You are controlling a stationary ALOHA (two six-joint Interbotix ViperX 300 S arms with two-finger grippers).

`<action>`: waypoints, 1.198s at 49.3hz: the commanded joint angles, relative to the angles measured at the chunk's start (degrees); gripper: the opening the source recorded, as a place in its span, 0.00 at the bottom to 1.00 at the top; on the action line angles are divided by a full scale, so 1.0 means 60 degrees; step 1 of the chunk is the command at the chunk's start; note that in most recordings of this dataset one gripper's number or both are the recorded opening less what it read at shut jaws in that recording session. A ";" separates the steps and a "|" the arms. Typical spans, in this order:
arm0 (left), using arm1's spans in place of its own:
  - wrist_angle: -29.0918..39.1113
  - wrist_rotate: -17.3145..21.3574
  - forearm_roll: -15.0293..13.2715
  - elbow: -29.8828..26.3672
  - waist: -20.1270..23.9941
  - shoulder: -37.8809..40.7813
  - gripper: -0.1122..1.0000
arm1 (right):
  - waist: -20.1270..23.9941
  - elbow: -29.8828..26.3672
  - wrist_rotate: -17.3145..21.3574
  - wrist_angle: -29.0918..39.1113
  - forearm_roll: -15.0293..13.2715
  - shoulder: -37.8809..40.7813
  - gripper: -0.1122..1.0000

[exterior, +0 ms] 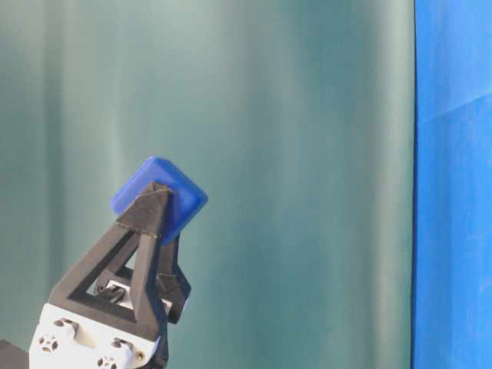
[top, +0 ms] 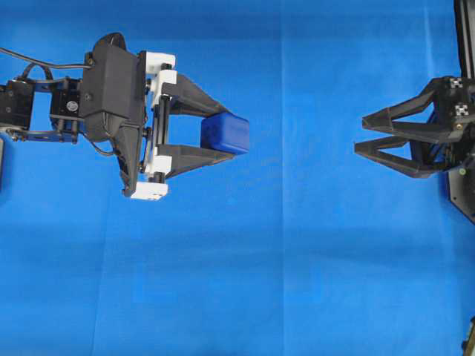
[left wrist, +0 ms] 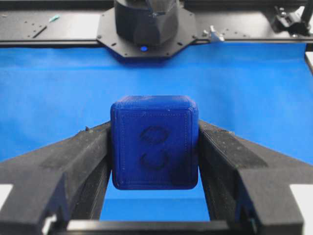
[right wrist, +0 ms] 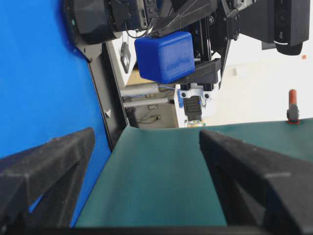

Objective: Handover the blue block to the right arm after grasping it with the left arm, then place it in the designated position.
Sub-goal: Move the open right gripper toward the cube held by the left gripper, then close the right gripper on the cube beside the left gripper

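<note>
Above the blue cloth (top: 282,282) that covers the bench, the left arm's pincer (top: 215,133) reaches in level from the left edge of the overhead view, its two black fingers (top: 189,93) clamped on the blue block (top: 225,133), which sits between the fingertips clear of the cloth. From the left wrist view the block (left wrist: 154,142) fills the gap between both fingers (left wrist: 63,166), a faint circular emboss on its facing side. Well to the right of the block, the right arm's pincer (top: 358,133) points back toward it with its fingers spread apart and nothing between them. At bench level the block (exterior: 158,196) is held aloft, tilted, against a green backdrop (exterior: 307,115).
</note>
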 commanded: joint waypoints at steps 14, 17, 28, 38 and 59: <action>-0.0088 -0.0015 -0.0015 -0.0132 -0.0015 -0.0205 0.51 | 0.0000 -0.1377 0.0029 -0.0498 0.0000 0.1611 0.95; -0.0088 -0.0015 -0.0015 -0.0132 -0.0015 -0.0220 0.51 | 0.0000 -0.1582 0.0029 -0.0615 0.0000 0.1904 0.95; -0.0088 -0.0015 -0.0015 -0.0132 -0.0015 -0.0220 0.51 | -0.0015 -0.2373 0.0029 -0.0688 0.0000 0.3018 0.95; -0.0088 -0.0015 -0.0015 -0.0132 -0.0015 -0.0220 0.51 | -0.0015 -0.3105 0.0029 -0.0688 0.0000 0.3896 0.95; -0.0088 -0.0015 -0.0015 -0.0117 -0.0015 -0.0220 0.51 | -0.0015 -0.4556 0.0015 -0.0703 0.0000 0.5435 0.95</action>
